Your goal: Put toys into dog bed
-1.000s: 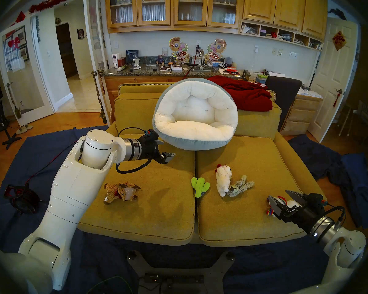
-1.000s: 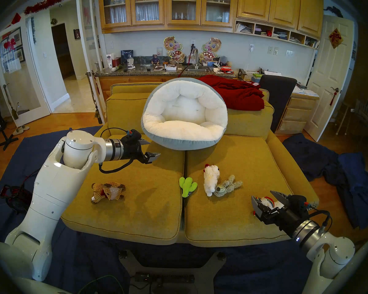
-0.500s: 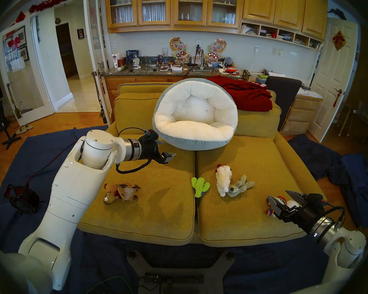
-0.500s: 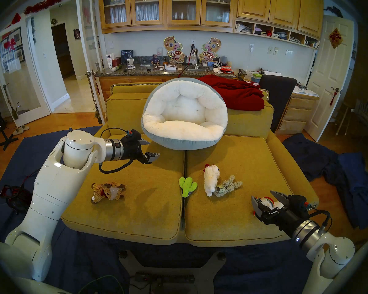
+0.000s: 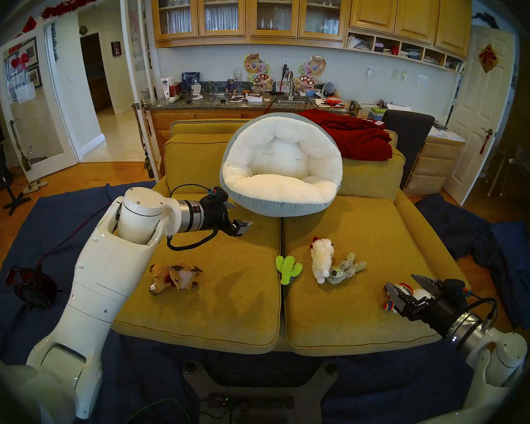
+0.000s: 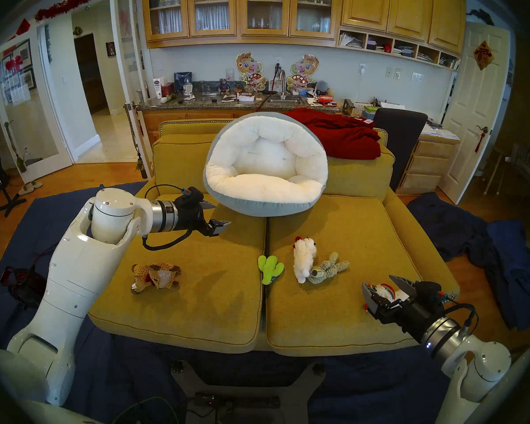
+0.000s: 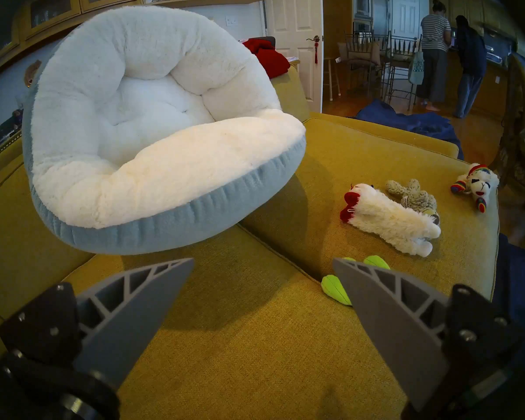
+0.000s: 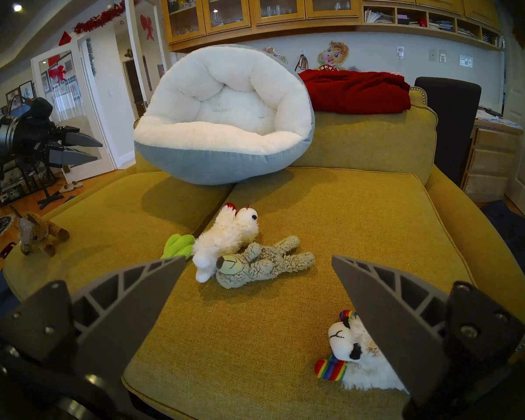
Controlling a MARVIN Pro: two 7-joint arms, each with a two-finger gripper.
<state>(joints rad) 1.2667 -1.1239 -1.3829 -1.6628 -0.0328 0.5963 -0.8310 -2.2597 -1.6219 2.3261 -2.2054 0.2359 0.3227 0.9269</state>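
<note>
Right hand (image 5: 406,287) spread above rainbow lamb toy (image 8: 346,343), dog bed (image 5: 280,166) far ahead

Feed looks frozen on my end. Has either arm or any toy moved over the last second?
Nothing visibly changed. The left gripper still hangs open beside the round white-and-grey-blue dog bed, and the right gripper stays open above the small white-and-rainbow plush, not gripping it. The brown knitted reindeer, lime-green cactus, fluffy white animal and shaggy grey-beige animal lie where they were on the mustard-yellow sofa cushions.
</note>
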